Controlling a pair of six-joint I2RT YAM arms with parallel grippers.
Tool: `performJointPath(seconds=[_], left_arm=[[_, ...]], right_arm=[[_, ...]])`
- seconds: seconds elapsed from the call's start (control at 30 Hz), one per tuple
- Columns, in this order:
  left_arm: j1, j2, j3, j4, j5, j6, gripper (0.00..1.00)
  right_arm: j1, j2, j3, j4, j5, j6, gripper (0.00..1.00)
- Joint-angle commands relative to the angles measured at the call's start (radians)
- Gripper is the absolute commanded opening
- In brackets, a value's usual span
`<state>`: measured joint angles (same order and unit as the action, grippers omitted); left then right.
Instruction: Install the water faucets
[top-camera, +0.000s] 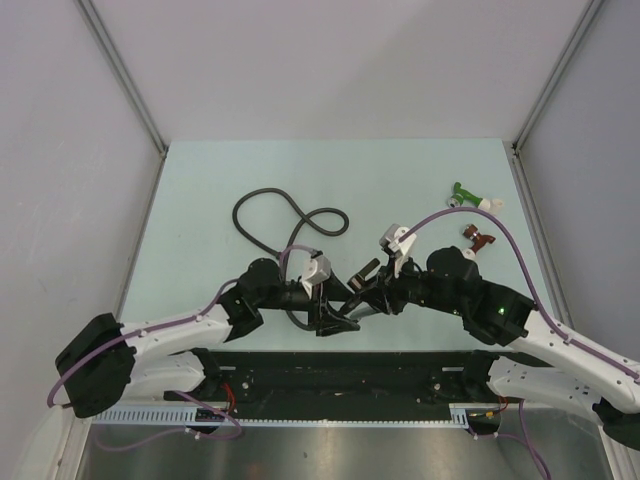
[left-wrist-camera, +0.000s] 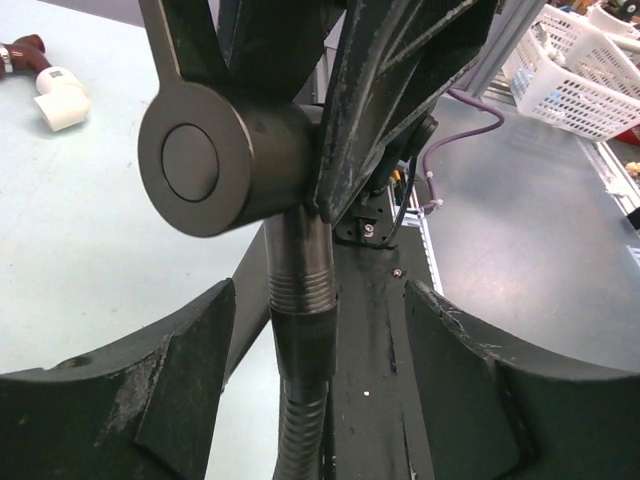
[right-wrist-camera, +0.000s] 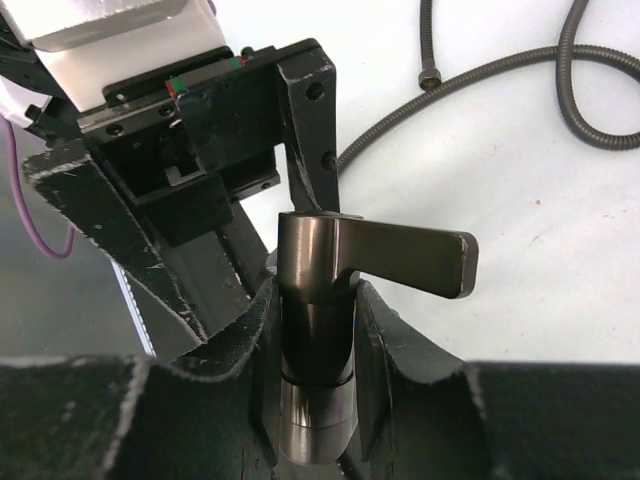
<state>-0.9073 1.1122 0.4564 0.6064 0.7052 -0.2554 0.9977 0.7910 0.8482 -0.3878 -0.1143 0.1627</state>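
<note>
The two arms meet low down, close to the near edge of the pale surface (top-camera: 200, 200). Behind them, and out to the left, lots of the surface is bare. Grey walls stand along the far side and both other sides.

The right pincer (right-wrist-camera: 315, 300) is squeezed tight on the round body of the faucet (right-wrist-camera: 310, 250). It holds the faucet up off the surface. The faucet's flat arm sticks out to one side.

The left pincer (left-wrist-camera: 318, 330) is wide open. Its fingers (left-wrist-camera: 150, 400) stand apart on both sides of the faucet's screw end, with a gap on each side. It holds nothing.

A bendy hose (left-wrist-camera: 298, 440) comes up right under that screw end. I cannot tell if it is screwed on. The rest of the hose lies in loops farther back.

A green fitting (top-camera: 463, 193) and a dark red fitting (top-camera: 478, 240) lie close together to the right, near that edge. A white basket (left-wrist-camera: 590, 70) sits off the surface.

From above, the pincers hide most of the faucet. The right fingers grip its round body.
</note>
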Motion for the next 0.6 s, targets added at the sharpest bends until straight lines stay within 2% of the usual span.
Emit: performJointPath(seconds=[0.0,0.03,0.07,0.13,0.17,0.23,0.27,0.3,0.47,0.57], left_arm=[[0.005,0.029,0.048,0.085,0.057,-0.054,0.68],[0.005,0.034,0.050,0.087,0.060,-0.056,0.65],[0.005,0.037,0.053,0.087,0.066,-0.058,0.55],[0.005,0.044,0.057,0.087,0.065,-0.064,0.44],[0.007,0.044,0.059,0.087,0.065,-0.065,0.33],[0.005,0.043,0.061,0.084,0.060,-0.070,0.20],[0.007,0.041,0.061,0.082,0.056,-0.070,0.07],[0.005,0.032,0.061,0.078,0.041,-0.070,0.01],[-0.004,-0.034,0.057,-0.011,-0.100,-0.041,0.00],[-0.048,-0.086,0.062,-0.089,-0.284,0.020,0.00]], right_arm=[[0.012,-0.024,0.017,0.119,-0.027,-0.009,0.00],[0.013,-0.024,0.018,0.121,-0.028,-0.011,0.00],[0.015,-0.026,0.017,0.121,-0.028,-0.011,0.00],[0.019,-0.026,0.017,0.119,-0.025,-0.012,0.00],[0.021,-0.026,0.017,0.121,-0.025,-0.012,0.00],[0.025,-0.027,0.017,0.121,-0.022,-0.012,0.00],[0.027,-0.027,0.018,0.122,-0.021,-0.011,0.00],[0.028,-0.027,0.018,0.122,-0.019,-0.011,0.00],[0.041,-0.022,0.018,0.122,0.016,-0.005,0.00],[0.048,-0.009,0.017,0.119,0.063,0.014,0.00]])
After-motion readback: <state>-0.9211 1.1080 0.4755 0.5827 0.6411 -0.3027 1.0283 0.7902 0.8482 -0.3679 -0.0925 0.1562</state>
